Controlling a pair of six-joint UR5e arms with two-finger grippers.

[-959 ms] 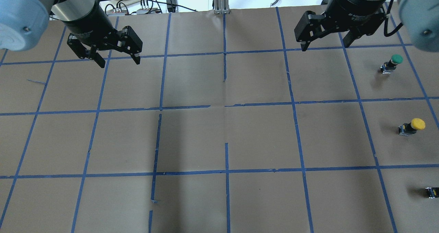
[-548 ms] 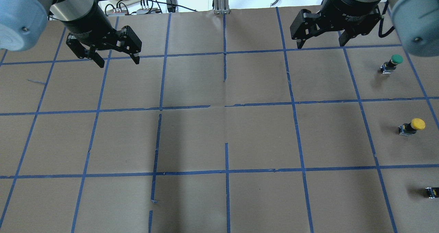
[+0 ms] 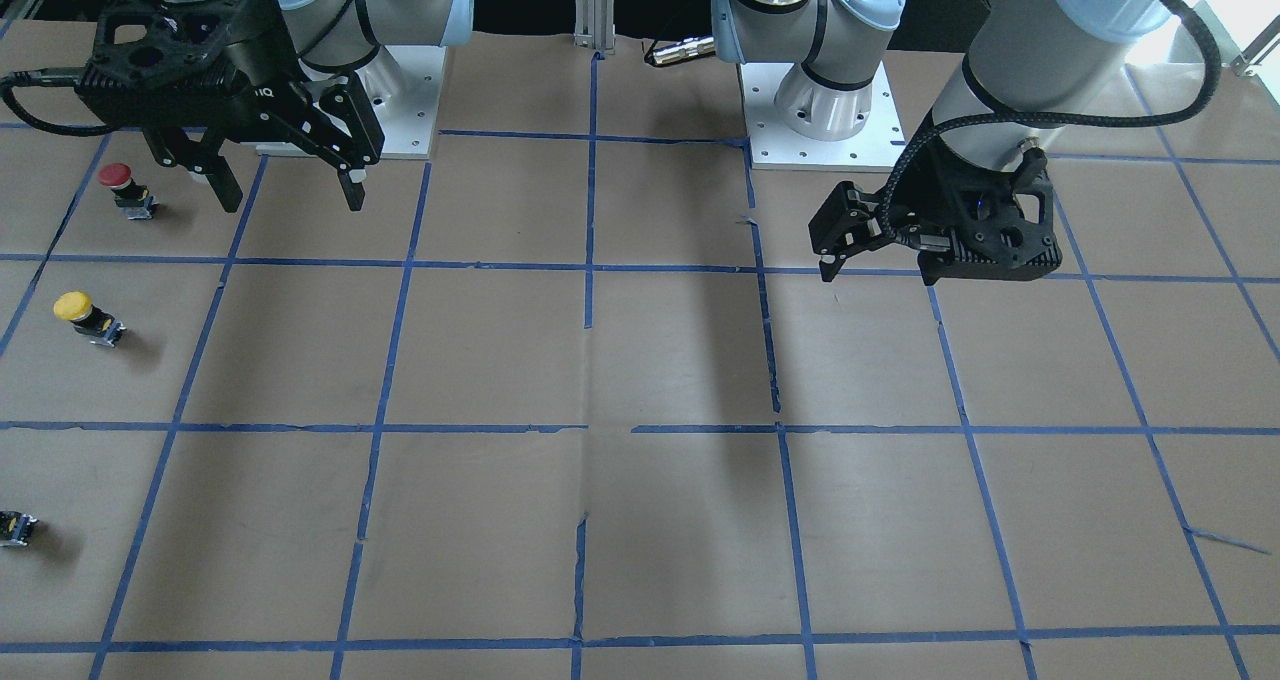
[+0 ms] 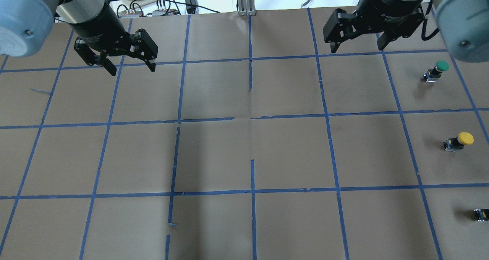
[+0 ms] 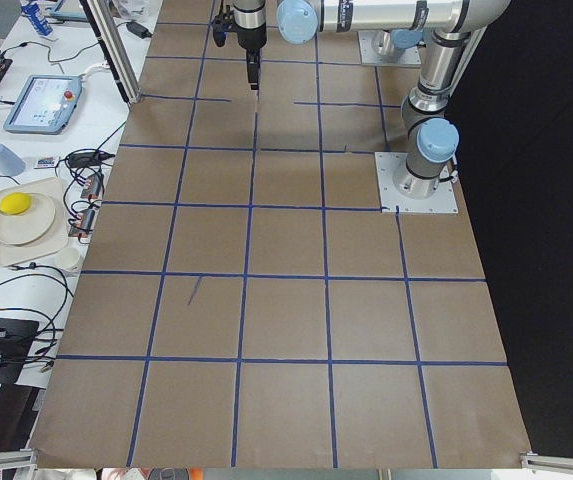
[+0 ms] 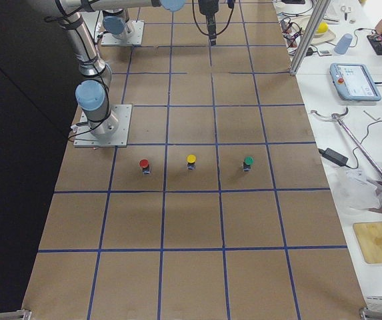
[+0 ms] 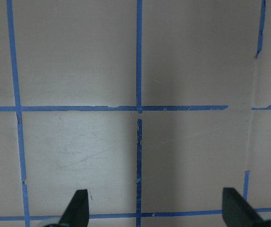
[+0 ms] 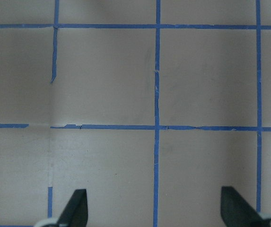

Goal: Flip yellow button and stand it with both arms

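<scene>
The yellow button [image 4: 458, 140] sits in the robot's right-hand part of the surface [image 4: 290, 156]. It is the middle of a row, between a red button [image 6: 144, 164] and a green button [image 6: 247, 162], and appears to be cap up. It is likely light, rigid plastic. The domed cap looks slick, so the flat-sided dark body seems the better hold, and its small foot may tip easily. No label on it is legible. The right hand [image 4: 357, 47] and the left hand [image 4: 132, 69] have their fingers spread apart, are empty, and are well apart from it. The white lettering on their housings is too small to read.
</scene>
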